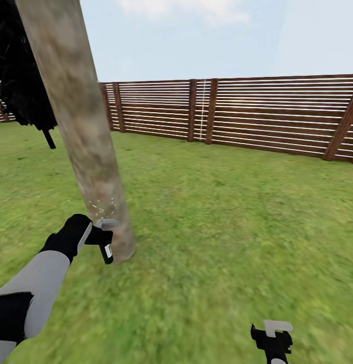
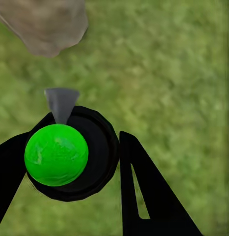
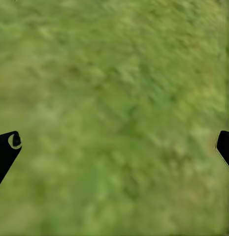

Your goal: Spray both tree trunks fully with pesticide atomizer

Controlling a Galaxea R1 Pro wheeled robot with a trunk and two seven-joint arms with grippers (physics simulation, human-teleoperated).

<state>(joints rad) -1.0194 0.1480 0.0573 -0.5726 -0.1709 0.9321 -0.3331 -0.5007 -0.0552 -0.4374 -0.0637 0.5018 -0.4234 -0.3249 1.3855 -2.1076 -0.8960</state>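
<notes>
The left pincer (image 1: 98,236) is clamped on the pesticide atomizer (image 1: 106,248), which is held low beside the foot of the tree trunk (image 1: 80,126), its light grey trigger head turned toward the bark. In the left wrist view the bottle (image 2: 70,155) is seen end-on between the black fingers (image 2: 144,196), with a grey nozzle pointing at the trunk's base (image 2: 45,24). Pale specks are scattered on the bark just above the nozzle, so the spraying of this trunk is judged to be the step in hand. The next move is judged to call for the nozzle being carried up and around the trunk, since little of it looks speckled. Further right, the fence (image 1: 277,116) closes the lawn (image 1: 222,212). The right pincer (image 1: 271,339) hangs spread and empty over grass. The trunk's top is cut off, its far side is hidden, and no second pale trunk can be made out.
</notes>
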